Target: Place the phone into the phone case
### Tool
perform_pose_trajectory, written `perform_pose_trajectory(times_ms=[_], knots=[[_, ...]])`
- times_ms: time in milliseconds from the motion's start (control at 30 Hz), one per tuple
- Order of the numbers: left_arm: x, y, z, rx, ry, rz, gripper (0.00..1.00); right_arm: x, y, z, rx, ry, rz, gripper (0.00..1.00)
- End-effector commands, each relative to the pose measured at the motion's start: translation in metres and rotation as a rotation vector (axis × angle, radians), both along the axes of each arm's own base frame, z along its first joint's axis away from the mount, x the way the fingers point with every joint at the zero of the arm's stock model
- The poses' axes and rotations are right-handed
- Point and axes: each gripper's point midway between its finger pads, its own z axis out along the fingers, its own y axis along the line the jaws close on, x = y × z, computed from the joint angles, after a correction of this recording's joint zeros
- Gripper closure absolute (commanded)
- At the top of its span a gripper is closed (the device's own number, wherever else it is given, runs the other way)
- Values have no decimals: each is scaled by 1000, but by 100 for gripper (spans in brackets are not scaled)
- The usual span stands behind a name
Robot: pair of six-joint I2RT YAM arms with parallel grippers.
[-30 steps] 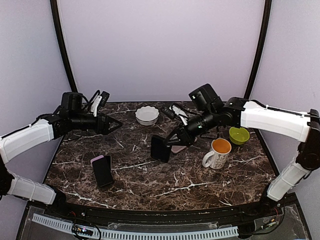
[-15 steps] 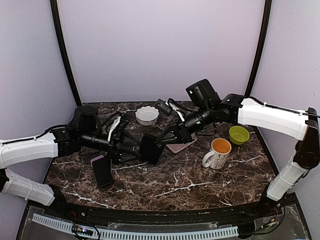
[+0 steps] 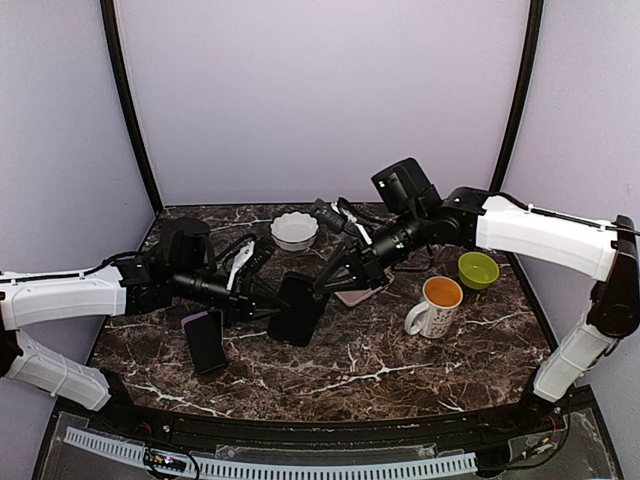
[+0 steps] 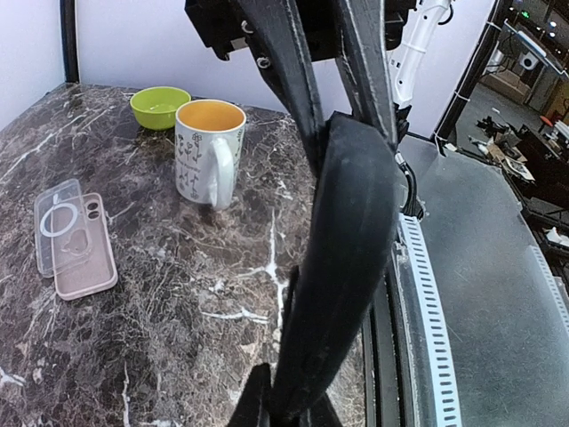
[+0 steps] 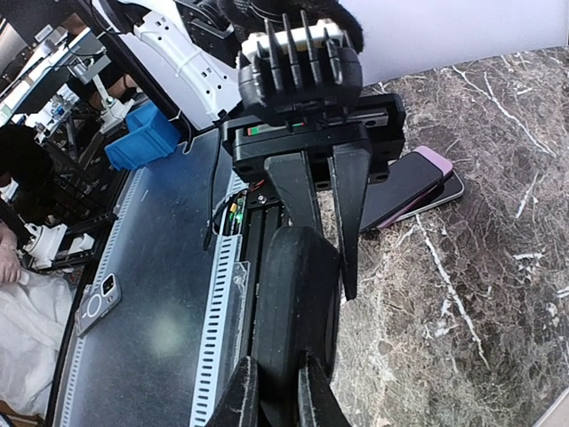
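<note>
A thick black phone case (image 3: 298,318) hangs edge-on above the middle of the table, held from both sides. My left gripper (image 3: 272,306) is shut on its left edge; in the left wrist view the case (image 4: 342,258) rises from between my left gripper (image 4: 284,405) fingers. My right gripper (image 3: 326,282) is shut on the opposite edge, and in the right wrist view the case (image 5: 293,302) fills the space above my right gripper (image 5: 271,391). A dark phone (image 3: 205,340) with a pink edge lies flat on the table at the left, also seen as the phone (image 5: 413,187).
A clear case and a pink case (image 4: 76,236) lie side by side mid-table, under the right arm. A white mug (image 3: 435,305) with an orange inside, a green bowl (image 3: 478,270) and a white fluted bowl (image 3: 294,231) stand on the dark marble table (image 3: 400,370).
My left arm swung in from the far left to the table's middle and shut on the black case. My right arm carried the case leftward and higher to meet it.
</note>
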Motion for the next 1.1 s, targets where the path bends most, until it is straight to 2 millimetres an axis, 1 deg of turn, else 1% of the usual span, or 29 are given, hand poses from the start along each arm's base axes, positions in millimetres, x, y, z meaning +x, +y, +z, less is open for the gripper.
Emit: perform_pose_trajectory(times_ms=[0,33,100,133,167,233,267,300,367,400,433,467,567,633,700,733,800,900,933,967,1000,1033,1067], knots=[[-3,-4,22,-64,-7,-12,100,-1,7,15,48,-52,22,88],[-1,-4,23,-72,-1,0,100,6,7,11,29,-64,-20,61],[5,-5,29,-109,26,41,100,21,5,-1,-6,-80,-129,20],[6,-6,32,-137,54,60,100,28,4,-2,-3,-84,-178,5],[8,-6,34,-156,64,69,100,36,5,-3,15,-88,-229,2],[9,-5,37,-194,94,77,100,44,3,-2,50,-76,-314,2],[10,-5,37,-200,102,81,100,47,3,1,86,-68,-347,2],[11,-5,36,-200,103,86,100,48,3,4,128,-51,-369,6],[13,-4,34,-196,107,101,100,46,3,11,209,-23,-383,20],[13,-4,33,-194,111,109,100,44,2,13,232,-11,-389,27],[14,-3,32,-194,112,112,100,44,2,14,246,-2,-397,35],[14,-4,33,-196,112,113,100,44,2,13,254,6,-403,48],[15,-3,34,-200,112,124,100,43,5,6,247,35,-397,74],[15,-3,33,-196,117,126,100,41,9,2,237,55,-382,84],[14,-3,30,-181,128,125,100,39,11,5,242,72,-365,96],[15,-2,29,-175,130,127,100,38,12,7,245,79,-361,100],[15,-2,27,-162,137,128,100,41,12,9,234,85,-372,100],[16,-1,26,-147,139,143,99,51,11,-1,156,104,-429,100],[18,0,25,-136,144,159,78,56,8,-8,109,118,-453,100],[24,3,24,-111,159,207,64,60,6,-17,55,136,-475,100],[28,6,21,-90,171,246,39,64,1,-29,-23,160,-509,100],[40,14,14,-37,193,345,32,66,-5,-42,-104,187,-537,100],[47,19,16,-15,198,402,22,65,-9,-57,-184,213,-553,100]])
